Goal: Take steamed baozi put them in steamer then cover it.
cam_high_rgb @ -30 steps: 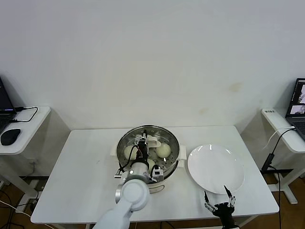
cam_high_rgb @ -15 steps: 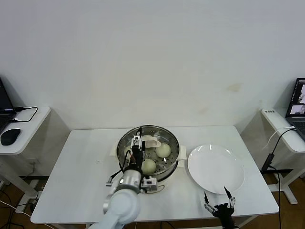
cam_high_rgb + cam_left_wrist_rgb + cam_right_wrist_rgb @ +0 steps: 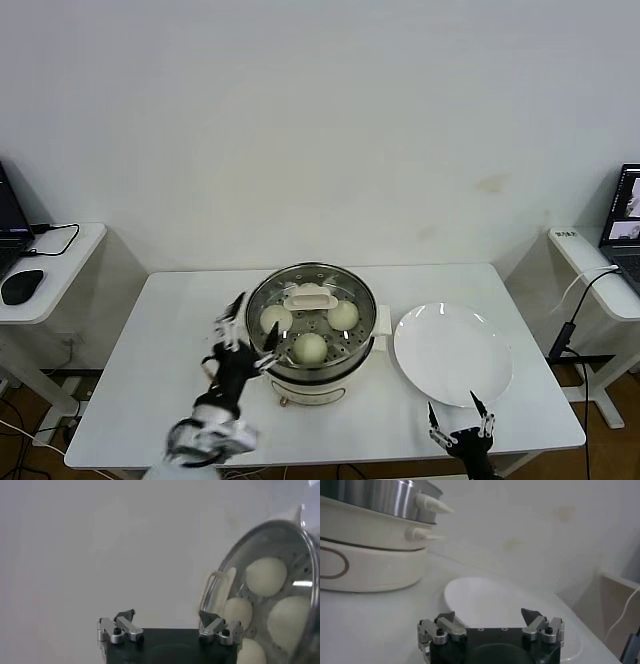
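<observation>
The white table (image 3: 170, 330) fills the lower middle of the head view, its front edge running along the bottom of the frame and its left half bare apart from the arm above it. At the table's centre stands the steamer (image 3: 312, 345), a shiny steel pot on a cream base, with one side handle jutting toward the plate (image 3: 452, 352). The plate lies just right of the steamer, close to that handle but apart from it, and nothing rests on it; a strip of bare table separates it from the right and front edges.

Inside the pot three steamed baozi (image 3: 311, 347) show plainly in the head view, sitting on the perforated tray, under a clear lid with a cream handle. The left wrist view shows four pale rounds (image 3: 266, 576) in the tray.

The left gripper (image 3: 240, 333) hovers in the lower left centre of the frame, just outside the steamer's left rim, fingers spread and holding nothing. The right gripper (image 3: 459, 421) sits at the bottom edge below the plate, near the table's front edge, its fingers (image 3: 445, 618) likewise apart and empty.
</observation>
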Controlling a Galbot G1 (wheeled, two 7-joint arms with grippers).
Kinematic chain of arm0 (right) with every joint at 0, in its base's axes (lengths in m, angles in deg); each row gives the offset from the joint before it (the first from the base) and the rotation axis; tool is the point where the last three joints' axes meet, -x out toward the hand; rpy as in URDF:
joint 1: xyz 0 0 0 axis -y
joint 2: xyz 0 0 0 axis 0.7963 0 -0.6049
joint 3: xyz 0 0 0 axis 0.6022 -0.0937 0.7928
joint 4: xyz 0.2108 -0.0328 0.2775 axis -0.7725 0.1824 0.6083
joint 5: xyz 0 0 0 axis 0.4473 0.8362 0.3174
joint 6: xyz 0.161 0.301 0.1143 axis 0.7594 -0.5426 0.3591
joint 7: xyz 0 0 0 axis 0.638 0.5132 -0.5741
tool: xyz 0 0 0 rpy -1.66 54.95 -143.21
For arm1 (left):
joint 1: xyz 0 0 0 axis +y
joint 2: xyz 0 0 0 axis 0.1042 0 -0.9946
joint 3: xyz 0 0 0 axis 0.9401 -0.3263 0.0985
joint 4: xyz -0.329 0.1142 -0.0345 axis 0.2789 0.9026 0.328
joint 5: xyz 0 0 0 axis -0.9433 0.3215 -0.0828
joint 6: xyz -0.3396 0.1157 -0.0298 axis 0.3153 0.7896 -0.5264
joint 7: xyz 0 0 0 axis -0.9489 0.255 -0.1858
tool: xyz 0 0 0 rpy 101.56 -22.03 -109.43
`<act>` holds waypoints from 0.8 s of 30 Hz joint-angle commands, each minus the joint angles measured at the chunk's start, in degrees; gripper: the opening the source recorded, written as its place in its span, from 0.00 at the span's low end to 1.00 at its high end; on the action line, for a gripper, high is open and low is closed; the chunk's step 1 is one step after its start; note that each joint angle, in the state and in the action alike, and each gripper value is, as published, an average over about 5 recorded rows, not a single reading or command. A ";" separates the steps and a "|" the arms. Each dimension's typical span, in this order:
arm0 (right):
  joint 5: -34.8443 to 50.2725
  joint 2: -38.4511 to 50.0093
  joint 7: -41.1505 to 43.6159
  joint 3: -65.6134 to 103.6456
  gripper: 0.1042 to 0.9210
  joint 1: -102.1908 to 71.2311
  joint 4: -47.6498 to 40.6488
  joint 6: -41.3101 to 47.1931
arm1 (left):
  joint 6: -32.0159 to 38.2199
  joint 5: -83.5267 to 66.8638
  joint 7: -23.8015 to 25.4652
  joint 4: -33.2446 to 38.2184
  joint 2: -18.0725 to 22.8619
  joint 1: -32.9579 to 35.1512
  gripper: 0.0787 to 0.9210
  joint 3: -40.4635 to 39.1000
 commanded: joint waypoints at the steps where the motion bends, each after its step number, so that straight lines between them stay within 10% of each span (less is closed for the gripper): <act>1: 6.66 4.22 0.61 -1.44 0.88 -1.80 2.57 -2.40 | 22.38 -47.85 -13.56 -2.44 1.41 21.24 0.88 17.47; 24: 9.33 5.14 0.78 -4.38 0.88 -2.91 2.60 -4.63 | 31.82 -47.83 -4.11 -17.88 4.89 18.63 0.88 15.72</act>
